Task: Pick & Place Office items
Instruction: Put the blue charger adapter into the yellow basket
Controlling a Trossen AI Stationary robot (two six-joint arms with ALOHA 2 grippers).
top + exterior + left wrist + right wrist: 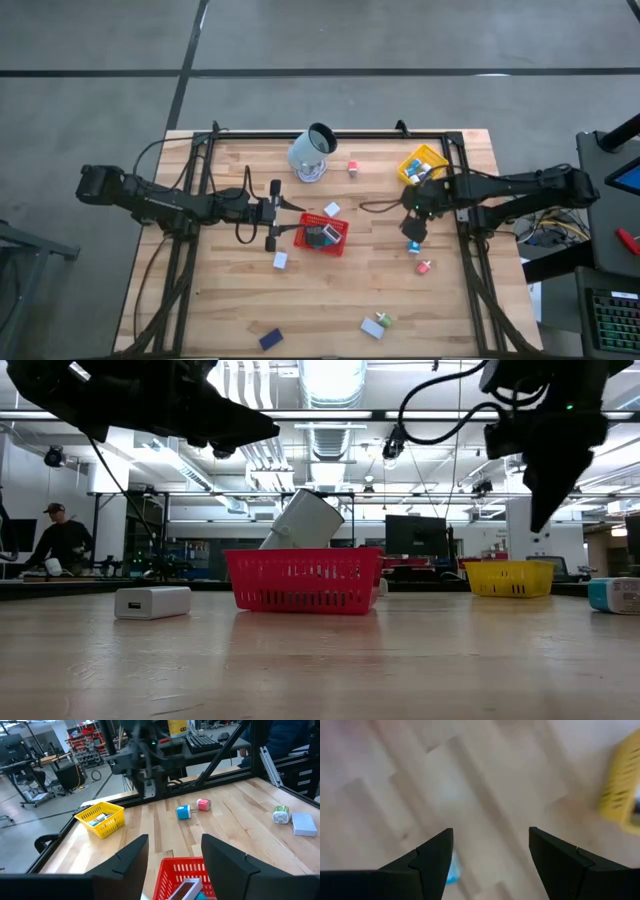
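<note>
Overhead, white-blue block [413, 246] lies upright-edged below right gripper [413, 229].

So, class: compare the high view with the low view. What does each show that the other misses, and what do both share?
Only the high view shows the items strewn on the near table: a dark blue block, a white rectangle beside a green piece, and a pink-red piece. It also shows the left tool beside the red tray.

Only the low view shows the room behind, with a person at a bench.

Both show the red tray, the yellow tray, the tipped pale cup, a white block and the right tool, raised above the table.
</note>
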